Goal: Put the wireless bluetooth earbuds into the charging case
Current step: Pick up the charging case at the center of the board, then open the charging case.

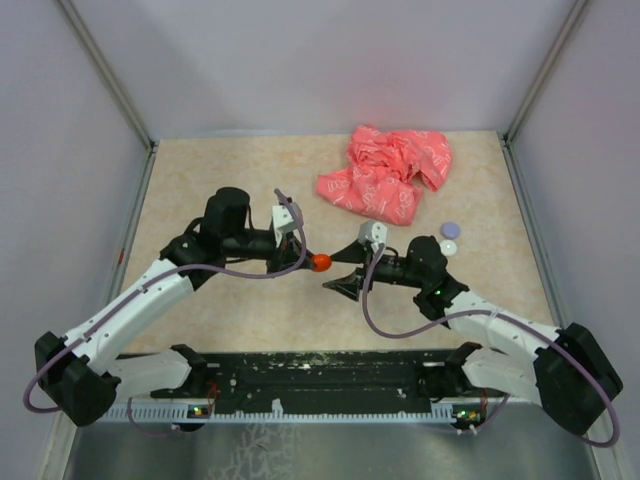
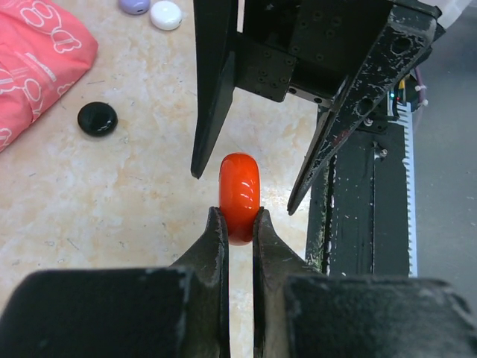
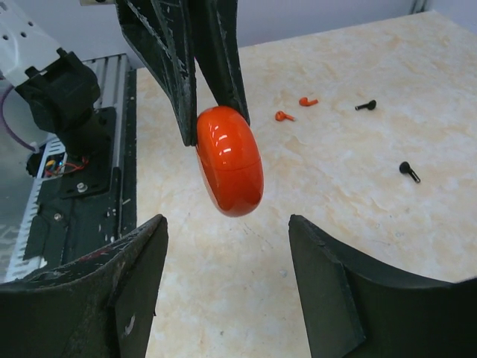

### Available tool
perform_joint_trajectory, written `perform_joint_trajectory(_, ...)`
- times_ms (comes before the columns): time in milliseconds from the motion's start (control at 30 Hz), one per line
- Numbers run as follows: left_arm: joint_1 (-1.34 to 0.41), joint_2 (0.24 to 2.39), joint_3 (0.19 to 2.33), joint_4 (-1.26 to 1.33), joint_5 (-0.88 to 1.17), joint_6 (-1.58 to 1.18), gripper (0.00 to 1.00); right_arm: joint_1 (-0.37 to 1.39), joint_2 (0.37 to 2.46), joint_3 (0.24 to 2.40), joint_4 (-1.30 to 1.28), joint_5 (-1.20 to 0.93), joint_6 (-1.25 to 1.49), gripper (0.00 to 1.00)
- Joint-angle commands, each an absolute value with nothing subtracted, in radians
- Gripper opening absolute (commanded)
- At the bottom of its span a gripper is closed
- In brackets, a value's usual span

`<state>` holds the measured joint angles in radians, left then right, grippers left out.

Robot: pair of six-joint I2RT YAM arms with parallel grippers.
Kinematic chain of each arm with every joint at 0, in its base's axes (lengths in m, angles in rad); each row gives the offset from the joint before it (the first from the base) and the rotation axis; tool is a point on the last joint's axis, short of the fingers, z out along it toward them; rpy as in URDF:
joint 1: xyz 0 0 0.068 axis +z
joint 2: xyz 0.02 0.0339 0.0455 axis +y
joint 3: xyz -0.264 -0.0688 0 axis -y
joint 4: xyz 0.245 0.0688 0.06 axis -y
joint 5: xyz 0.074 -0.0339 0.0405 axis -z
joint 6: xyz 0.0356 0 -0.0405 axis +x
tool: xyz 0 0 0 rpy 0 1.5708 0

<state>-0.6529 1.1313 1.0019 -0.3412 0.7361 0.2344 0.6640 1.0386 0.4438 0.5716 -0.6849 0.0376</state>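
Between left jaws, orange case [image 2: 239,192]

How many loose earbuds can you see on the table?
4, all in the right wrist view: two orange earbuds close together, two black earbuds to their right, apart from each other. More may be hidden by the arms.

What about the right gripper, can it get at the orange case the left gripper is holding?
Probably yes. The right gripper is open and faces the orange case, which the left gripper pinches by one end above the table. Nothing stands between them, and the case's free end points toward it.
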Motion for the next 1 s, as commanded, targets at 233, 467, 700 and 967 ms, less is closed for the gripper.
perform_joint_trajectory(233,-0.655,1.137,1.034,-0.360,0.836,0.279,0.03,0.656,1.108,0.524,0.740,-0.856,0.089,0.53)
perform_joint_trajectory(467,-0.655,1.144,1.024,-0.360,0.840,0.288,0.03,0.656,1.140,0.534,0.780,-0.888,0.117,0.44)
perform_joint_trajectory(700,-0.655,1.149,1.014,-0.366,0.842,0.296,0.05,0.656,1.160,0.538,0.797,-0.916,0.142,0.25)
perform_joint_trajectory(967,-0.654,1.121,0.978,-0.297,0.767,0.250,0.17,0.657,1.162,0.525,0.805,-0.931,0.144,0.00)
